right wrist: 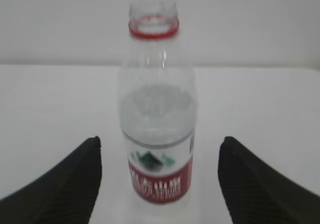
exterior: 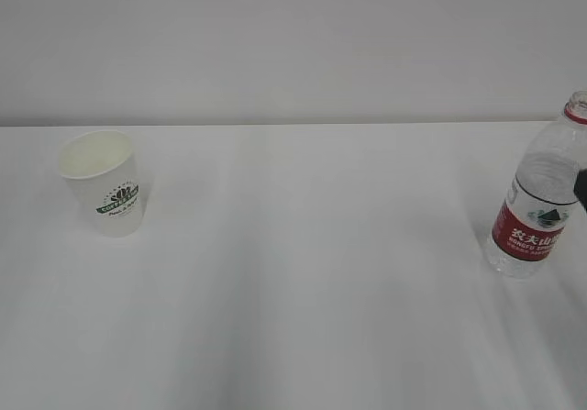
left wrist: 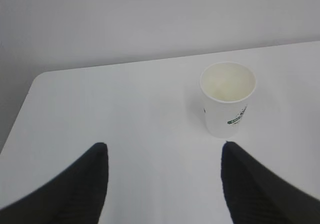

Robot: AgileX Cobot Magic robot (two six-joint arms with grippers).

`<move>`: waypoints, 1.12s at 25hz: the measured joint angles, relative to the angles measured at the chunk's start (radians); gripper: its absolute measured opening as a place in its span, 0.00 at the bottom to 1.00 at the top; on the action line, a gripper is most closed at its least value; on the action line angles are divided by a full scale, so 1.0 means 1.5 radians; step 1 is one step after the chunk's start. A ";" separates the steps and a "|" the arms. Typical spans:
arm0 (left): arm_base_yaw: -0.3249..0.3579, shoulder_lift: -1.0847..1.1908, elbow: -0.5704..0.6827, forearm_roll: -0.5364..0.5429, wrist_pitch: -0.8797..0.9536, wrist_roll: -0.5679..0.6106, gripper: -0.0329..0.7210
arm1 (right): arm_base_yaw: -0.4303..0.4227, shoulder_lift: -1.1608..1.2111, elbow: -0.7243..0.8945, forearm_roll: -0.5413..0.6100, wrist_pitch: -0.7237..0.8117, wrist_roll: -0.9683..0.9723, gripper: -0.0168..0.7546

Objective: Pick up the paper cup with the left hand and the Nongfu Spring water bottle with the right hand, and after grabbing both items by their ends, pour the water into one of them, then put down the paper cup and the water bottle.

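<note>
Clearly you have both hands spread and empty, the left hand [left wrist: 164, 184] short of the paper cup [left wrist: 227, 98], the right hand [right wrist: 160, 181] framing the upright Nongfu Spring water bottle [right wrist: 157, 129] for grasping.

Bright, even light; soft blur.

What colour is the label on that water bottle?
Red label with white characters, clearest in the right wrist view.
</note>
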 joint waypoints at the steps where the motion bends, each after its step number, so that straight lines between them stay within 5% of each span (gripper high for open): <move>1: 0.000 0.000 0.000 0.000 0.000 0.000 0.73 | 0.000 0.000 0.020 0.000 -0.008 0.008 0.73; 5: 0.000 0.003 0.000 0.003 0.001 0.000 0.73 | 0.000 0.000 0.103 0.000 -0.052 0.029 0.73; 15: 0.000 0.036 0.000 0.008 -0.009 0.000 0.73 | 0.000 0.000 0.104 -0.012 -0.063 0.042 0.70; 28: 0.000 0.182 0.000 0.002 -0.284 0.000 0.73 | 0.000 0.000 0.104 -0.041 -0.151 0.046 0.69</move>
